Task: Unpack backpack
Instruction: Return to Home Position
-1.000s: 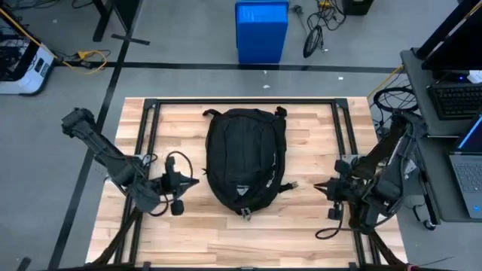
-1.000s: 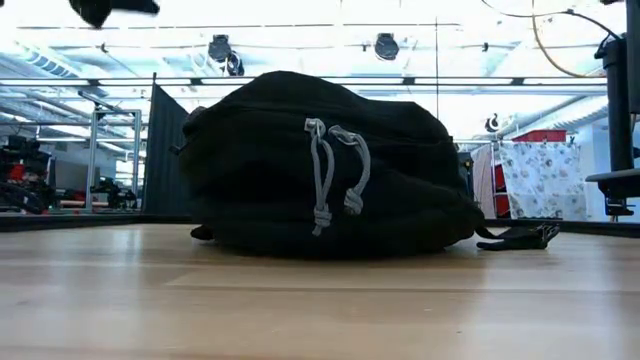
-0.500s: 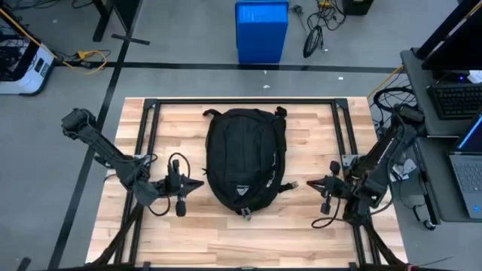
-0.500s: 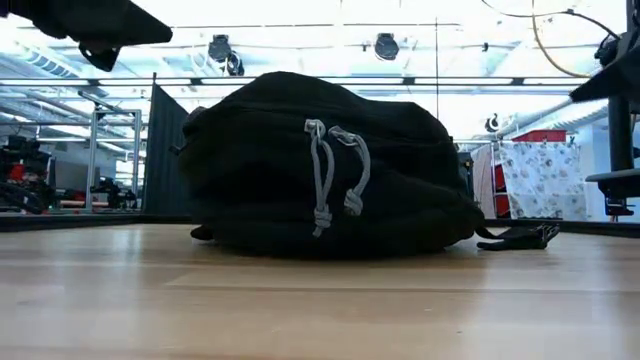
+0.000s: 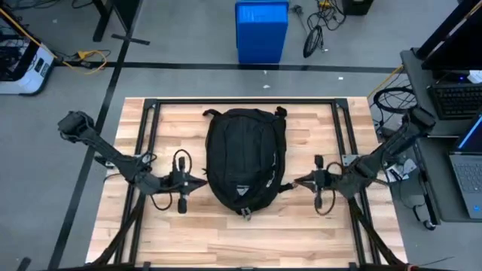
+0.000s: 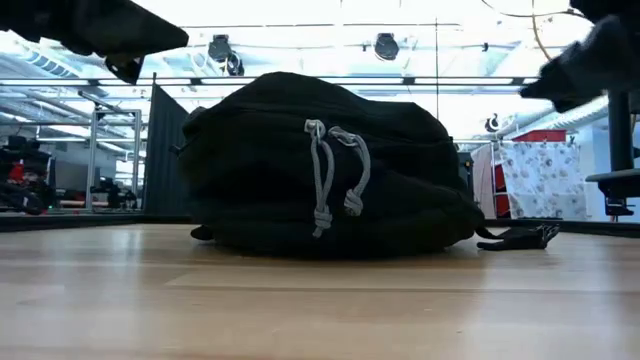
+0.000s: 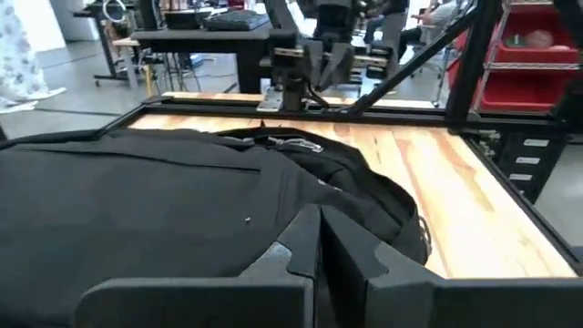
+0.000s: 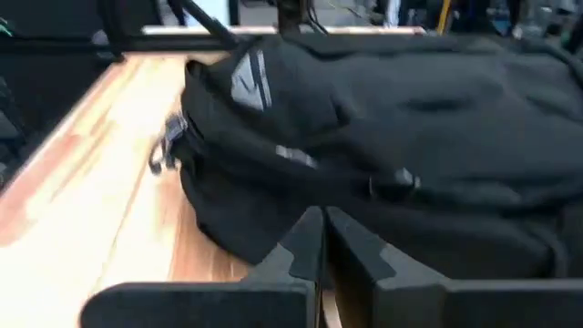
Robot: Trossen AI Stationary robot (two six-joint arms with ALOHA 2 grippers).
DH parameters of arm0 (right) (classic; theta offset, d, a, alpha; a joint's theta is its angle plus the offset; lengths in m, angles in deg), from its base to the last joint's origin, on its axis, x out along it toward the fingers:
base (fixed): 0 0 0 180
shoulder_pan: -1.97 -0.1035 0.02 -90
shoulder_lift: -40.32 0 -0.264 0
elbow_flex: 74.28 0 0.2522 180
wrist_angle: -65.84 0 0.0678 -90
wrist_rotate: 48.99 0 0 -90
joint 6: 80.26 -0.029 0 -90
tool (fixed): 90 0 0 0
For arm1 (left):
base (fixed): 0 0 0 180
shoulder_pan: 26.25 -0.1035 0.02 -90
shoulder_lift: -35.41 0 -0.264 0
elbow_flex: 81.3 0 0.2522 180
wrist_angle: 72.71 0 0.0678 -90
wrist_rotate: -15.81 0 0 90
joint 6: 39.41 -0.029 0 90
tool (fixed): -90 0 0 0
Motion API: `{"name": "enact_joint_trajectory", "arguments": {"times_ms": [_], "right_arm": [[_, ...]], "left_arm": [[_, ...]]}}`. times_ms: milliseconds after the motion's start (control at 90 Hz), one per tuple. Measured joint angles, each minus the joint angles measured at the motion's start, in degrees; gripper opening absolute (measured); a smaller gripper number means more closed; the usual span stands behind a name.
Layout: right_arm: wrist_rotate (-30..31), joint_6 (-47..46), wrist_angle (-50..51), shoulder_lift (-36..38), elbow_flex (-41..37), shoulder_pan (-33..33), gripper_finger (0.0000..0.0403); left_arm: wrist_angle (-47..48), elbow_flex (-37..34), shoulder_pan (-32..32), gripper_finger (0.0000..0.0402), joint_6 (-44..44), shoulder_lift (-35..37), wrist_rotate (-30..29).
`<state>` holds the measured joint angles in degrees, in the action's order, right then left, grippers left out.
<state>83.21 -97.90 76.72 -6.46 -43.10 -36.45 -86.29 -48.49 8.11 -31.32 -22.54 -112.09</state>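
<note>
The black backpack (image 5: 245,156) lies flat on its back in the middle of the wooden table, its grey zipper pulls (image 6: 335,175) facing the near edge. A strap with a buckle (image 6: 515,236) trails from its right side onto the wood. My left gripper (image 5: 202,183) hovers shut just left of the pack's near-left side (image 7: 155,200). My right gripper (image 5: 295,181) hovers shut just right of its near-right side (image 8: 410,137). In the low view, both grippers (image 6: 160,45) (image 6: 545,85) are up at about the height of the pack's top, touching nothing.
A black metal frame (image 5: 151,113) borders the table's far and side edges. Bare wood (image 5: 241,237) lies between the pack and the near edge. A blue bin (image 5: 261,31) stands on the floor beyond the far edge, and a desk with a laptop (image 5: 467,173) stands to the right.
Both grippers have moved inward toward the backpack: the left toward the table's right, the right toward the table's left. In the low view, both have come into the frame at the pack's upper sides. The backpack has not moved.
</note>
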Motion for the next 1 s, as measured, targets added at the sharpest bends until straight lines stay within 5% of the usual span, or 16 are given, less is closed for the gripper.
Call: {"name": "enact_joint_trajectory", "arguments": {"times_ms": [378, 1000], "right_arm": [[-15.9, 9.7, 0.5, 2.5, -0.1, 15.3, 0.0000], [-19.8, 10.3, -2.7, 17.9, -11.2, 19.0, 0.0000]], "left_arm": [[-2.7, 0.0, -1.3, 0.0000, -9.9, 0.0, 0.9], [-1.6, 0.0, -5.7, 0.0000, -11.6, 0.0, 0.9]]}}
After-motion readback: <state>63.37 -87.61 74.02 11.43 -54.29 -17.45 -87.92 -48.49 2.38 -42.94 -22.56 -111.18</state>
